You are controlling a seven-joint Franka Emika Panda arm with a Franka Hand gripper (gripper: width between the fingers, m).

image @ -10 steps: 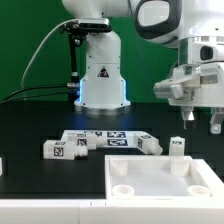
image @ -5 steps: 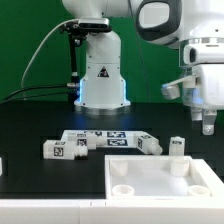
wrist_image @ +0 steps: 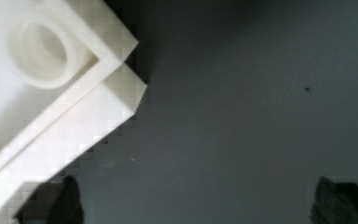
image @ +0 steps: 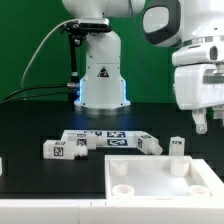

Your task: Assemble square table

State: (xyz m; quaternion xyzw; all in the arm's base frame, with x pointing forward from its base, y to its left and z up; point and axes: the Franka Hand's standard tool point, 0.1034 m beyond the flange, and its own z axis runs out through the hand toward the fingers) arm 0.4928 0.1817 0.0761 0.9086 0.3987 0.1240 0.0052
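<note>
Hovering over the desk [image: 30, 120] at the exterior view's right, your pincer [wrist_image: 202, 203] is open most of the way and holds nothing. The wrist view shows its two fingers [wrist_image: 51, 200] far apart with only bare dark desk between them.

The tabletop [image: 160, 185] lies flat at the front of the desk, its sockets facing up. That looks deliberate: with the openings upward, each leg can go in from above without turning the slab. One corner hole [wrist_image: 48, 55] shows in the wrist view, off to one side of the fingers and not between them.

Behind the tabletop you have the loose parts in a rough row. One leg [image: 177, 147] lies end-on to the camera just beyond the far edge, at the exterior view's right. Two lying legs [image: 55, 150] [image: 150, 144] rest on their sides at either end of the marker board [image: 105, 137], well within reach of the robot base [image: 100, 80] behind them.

The arm's hand points straight down, raised clear of everything, roughly above the end-on leg and the tabletop's far corner. From that pose it reads as an approach from above. No leg is seated in the tabletop yet, so you are early in the job.
</note>
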